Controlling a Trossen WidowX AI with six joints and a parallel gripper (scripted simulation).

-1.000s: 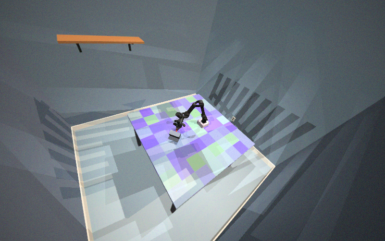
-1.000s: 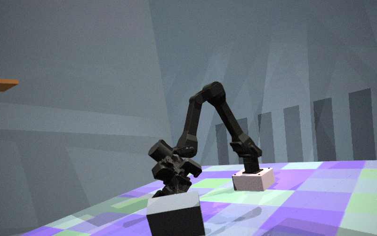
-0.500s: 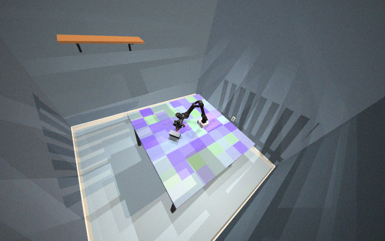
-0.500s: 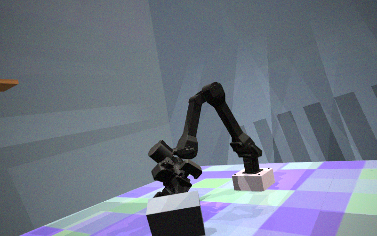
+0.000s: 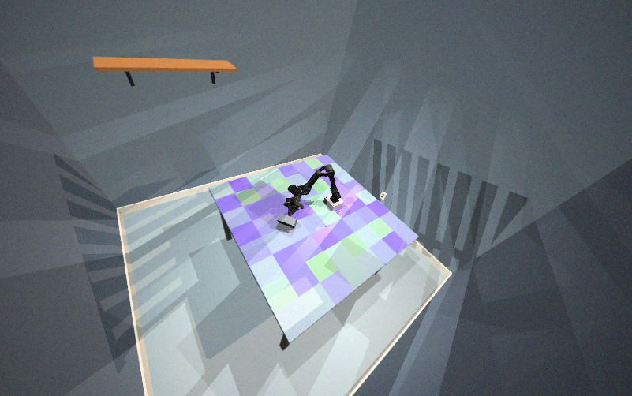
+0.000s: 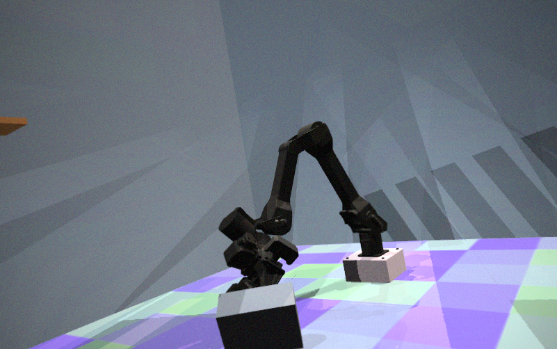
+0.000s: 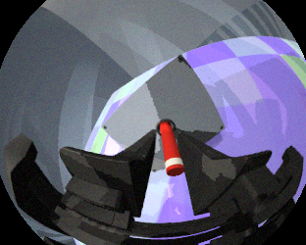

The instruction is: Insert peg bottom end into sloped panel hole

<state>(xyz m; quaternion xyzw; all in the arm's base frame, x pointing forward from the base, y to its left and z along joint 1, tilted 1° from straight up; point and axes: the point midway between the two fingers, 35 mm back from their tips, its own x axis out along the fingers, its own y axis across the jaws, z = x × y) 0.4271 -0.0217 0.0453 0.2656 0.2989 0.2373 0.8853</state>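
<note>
The red peg (image 7: 171,149) has a pale band near its free end. In the wrist view its far end sits in the dark hole (image 7: 166,126) of the grey sloped panel (image 7: 186,95) (image 5: 287,220) (image 6: 256,299). How deep it sits cannot be told. My gripper (image 7: 166,134) (image 5: 289,212) has its fingers a little apart, one on each side of the peg close to the panel face, with a narrow gap showing. It is slightly open, not clamped on the peg. In the exterior view the panel block hides the peg and fingertips.
The panel stands on the checkered table (image 5: 338,266) (image 6: 480,299). The arm's pale base block (image 5: 333,203) (image 6: 373,270) is to the right of the panel in the top and exterior views. An orange shelf (image 5: 160,64) (image 6: 0,124) hangs on the wall, far from the arm.
</note>
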